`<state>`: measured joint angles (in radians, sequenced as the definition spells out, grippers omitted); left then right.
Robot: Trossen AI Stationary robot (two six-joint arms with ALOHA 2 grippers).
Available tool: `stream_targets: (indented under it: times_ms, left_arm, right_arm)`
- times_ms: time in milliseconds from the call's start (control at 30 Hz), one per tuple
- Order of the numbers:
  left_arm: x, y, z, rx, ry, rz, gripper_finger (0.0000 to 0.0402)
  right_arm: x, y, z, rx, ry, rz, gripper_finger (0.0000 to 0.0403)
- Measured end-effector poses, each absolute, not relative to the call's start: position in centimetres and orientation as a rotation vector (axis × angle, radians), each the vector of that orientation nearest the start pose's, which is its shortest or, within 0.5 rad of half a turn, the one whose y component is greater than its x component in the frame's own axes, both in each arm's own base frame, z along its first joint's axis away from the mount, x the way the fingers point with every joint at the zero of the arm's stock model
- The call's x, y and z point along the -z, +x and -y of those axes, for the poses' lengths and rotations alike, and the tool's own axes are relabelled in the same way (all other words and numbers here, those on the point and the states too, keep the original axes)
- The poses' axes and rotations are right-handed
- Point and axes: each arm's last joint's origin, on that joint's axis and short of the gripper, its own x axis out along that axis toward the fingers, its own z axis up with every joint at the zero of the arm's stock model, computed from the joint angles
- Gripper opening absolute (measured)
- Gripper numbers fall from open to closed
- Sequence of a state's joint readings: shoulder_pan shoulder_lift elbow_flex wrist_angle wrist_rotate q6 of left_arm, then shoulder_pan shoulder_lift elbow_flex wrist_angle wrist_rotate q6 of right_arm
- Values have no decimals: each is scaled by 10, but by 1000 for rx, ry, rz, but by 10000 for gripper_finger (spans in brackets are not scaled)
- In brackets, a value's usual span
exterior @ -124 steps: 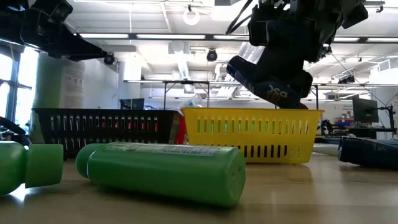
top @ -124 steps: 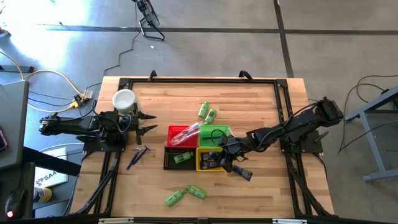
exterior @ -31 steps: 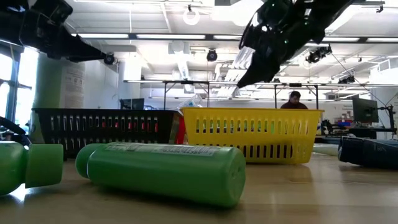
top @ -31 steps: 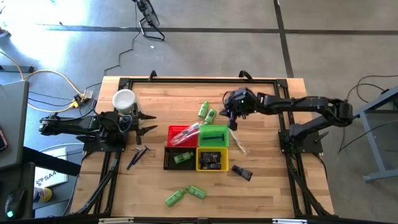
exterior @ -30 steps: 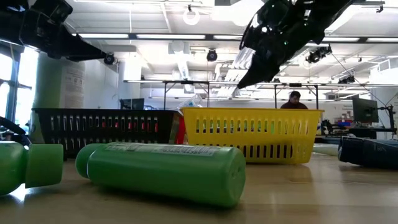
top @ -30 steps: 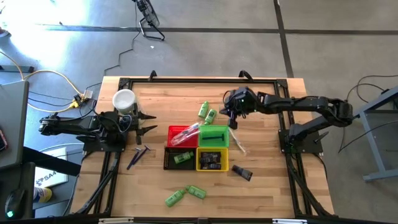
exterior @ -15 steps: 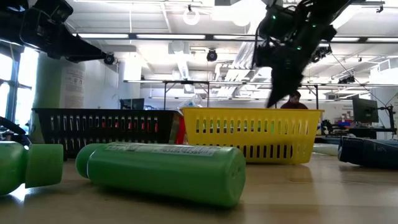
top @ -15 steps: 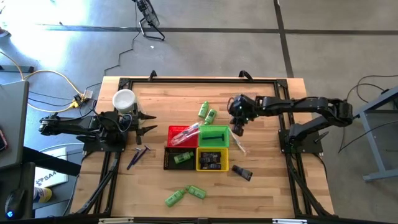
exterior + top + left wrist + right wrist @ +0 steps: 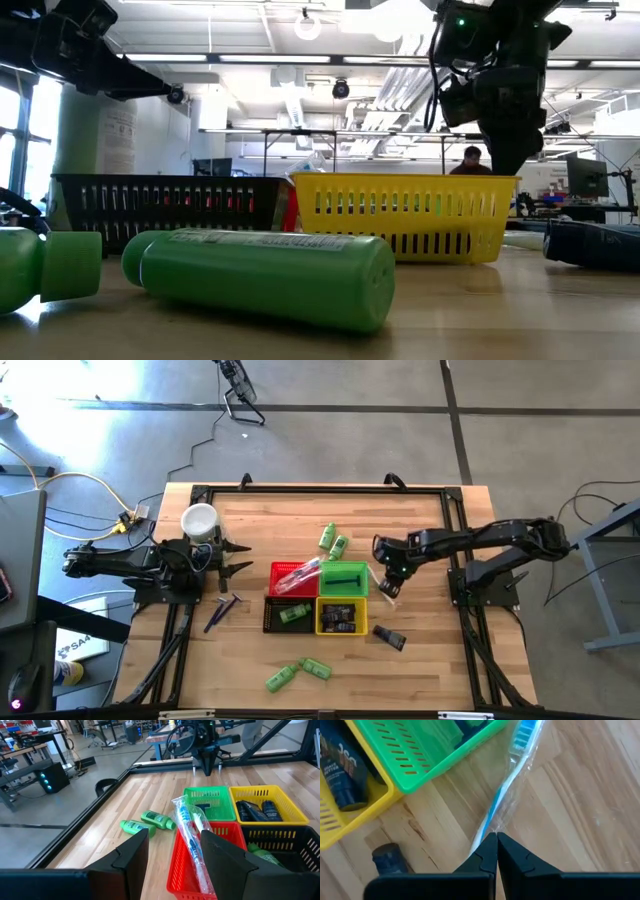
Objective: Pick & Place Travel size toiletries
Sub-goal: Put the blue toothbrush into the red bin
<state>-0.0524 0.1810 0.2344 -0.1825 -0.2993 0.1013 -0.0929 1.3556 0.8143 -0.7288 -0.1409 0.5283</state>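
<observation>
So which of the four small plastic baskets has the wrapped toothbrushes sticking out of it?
The red basket, the one on the left gripper's side beside the green basket. The clear-wrapped toothbrushes lean over its rim; another lies loose on the table.

Robotics lab or workshop: concrete floor [image 9: 330, 430], exposed ceiling ducts [image 9: 290, 100], monitors [image 9: 587, 178], loose cables [image 9: 70, 480], metal-framed bench [image 9: 300, 500].

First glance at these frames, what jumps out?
The block of four small baskets mid-table: red, green, black and yellow, packed together, with wrapped toothbrushes sticking out of the red one. Just to their right, the right gripper hangs with its fingers shut over a wrapped blue toothbrush lying on the wood beside the green basket. Loose green bottles lie near the table's front edge.
</observation>
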Motion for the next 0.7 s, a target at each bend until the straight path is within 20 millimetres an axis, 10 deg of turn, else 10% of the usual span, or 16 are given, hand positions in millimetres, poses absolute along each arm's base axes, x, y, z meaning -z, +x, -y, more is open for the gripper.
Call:
stream_targets:
  times_ms: [433, 700]
  left_arm:
    - [-212, 97, -3, -240, 122, -140, 175]
    - [-211, 97, -4, -240, 121, -140, 175]
  right_arm:
    - [-194, 233, 9, 474, 569, -1203, 170]
    - [-188, 231, 4, 467, 575, -1210, 192]
